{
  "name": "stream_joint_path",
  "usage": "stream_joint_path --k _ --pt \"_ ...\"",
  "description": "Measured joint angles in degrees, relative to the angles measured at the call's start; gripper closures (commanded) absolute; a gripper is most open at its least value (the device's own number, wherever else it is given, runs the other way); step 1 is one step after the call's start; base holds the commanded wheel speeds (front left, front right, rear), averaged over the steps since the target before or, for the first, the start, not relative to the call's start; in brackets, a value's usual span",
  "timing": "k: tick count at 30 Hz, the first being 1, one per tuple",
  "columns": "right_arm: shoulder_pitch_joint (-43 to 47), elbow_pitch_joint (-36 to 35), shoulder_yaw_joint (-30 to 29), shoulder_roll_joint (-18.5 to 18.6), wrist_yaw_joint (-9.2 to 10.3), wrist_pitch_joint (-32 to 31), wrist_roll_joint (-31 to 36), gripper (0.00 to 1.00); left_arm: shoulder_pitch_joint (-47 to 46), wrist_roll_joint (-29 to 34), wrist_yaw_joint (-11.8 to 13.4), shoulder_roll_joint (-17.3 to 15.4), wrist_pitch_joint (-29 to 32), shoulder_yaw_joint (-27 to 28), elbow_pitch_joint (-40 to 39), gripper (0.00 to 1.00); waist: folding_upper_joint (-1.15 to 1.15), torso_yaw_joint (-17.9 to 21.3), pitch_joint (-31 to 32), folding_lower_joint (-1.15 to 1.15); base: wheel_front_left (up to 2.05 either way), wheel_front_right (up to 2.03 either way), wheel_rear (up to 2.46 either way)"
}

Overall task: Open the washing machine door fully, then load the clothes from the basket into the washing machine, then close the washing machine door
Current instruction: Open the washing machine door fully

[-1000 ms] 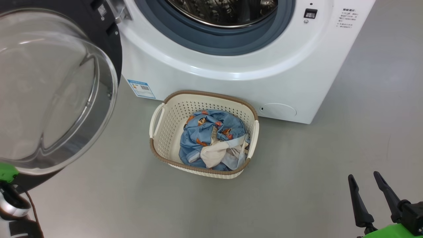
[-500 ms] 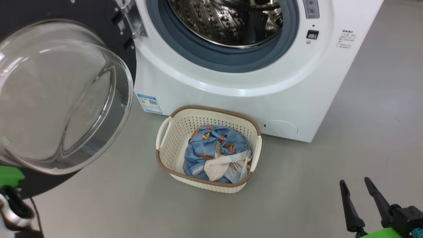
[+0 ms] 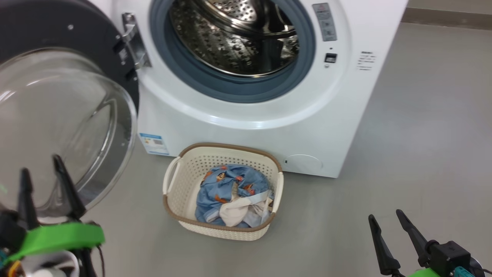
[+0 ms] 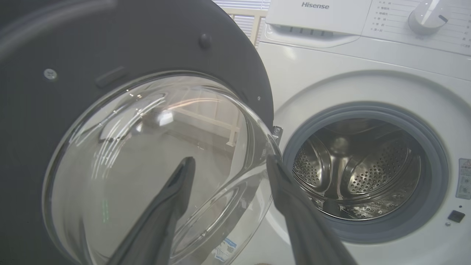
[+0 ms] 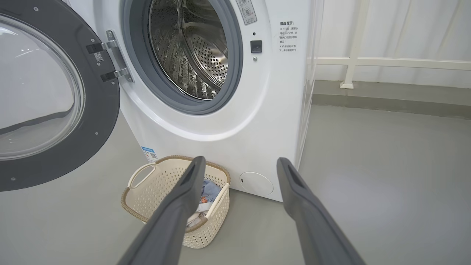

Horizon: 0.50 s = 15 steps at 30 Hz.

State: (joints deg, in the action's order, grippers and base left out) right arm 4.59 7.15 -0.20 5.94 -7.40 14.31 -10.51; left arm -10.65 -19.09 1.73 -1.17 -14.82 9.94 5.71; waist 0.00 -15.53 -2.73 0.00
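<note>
Left gripper (image 3: pixel 41 164) spread, holding nothing, just in front of door (image 3: pixel 77 38) glass; door swung wide. Right gripper (image 3: pixel 385 214) spread, holding nothing, well above floor. Basket (image 3: pixel 226 147) with clothes (image 3: pixel 230 188) ahead, between both grippers, just before washer (image 3: pixel 250 142).

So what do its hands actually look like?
The left gripper and right gripper are each a pair of long, thin, dark grey fingers tapering to blunt tips. A bright green collar sits at the left one's base. The right one has a black block with a teal plug.
</note>
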Motion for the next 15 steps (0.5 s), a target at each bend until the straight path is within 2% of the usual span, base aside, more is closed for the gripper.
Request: stream_joint_path --k 8,15 --pt "-0.6 -0.7 0.9 0.0 0.0 0.0 0.3 0.0 7.7 -2.7 -4.0 -0.2 0.0 -4.3 -0.7 0.0 0.0 5.6 0.6 0.0 0.0 0.0 0.0" --pt "-0.6 -1.1 0.5 0.0 0.0 0.0 0.4 0.0 13.0 1.5 -4.6 -0.7 0.0 -5.7 1.8 0.0 0.0 10.8 0.7 0.0 0.0 0.0 0.0"
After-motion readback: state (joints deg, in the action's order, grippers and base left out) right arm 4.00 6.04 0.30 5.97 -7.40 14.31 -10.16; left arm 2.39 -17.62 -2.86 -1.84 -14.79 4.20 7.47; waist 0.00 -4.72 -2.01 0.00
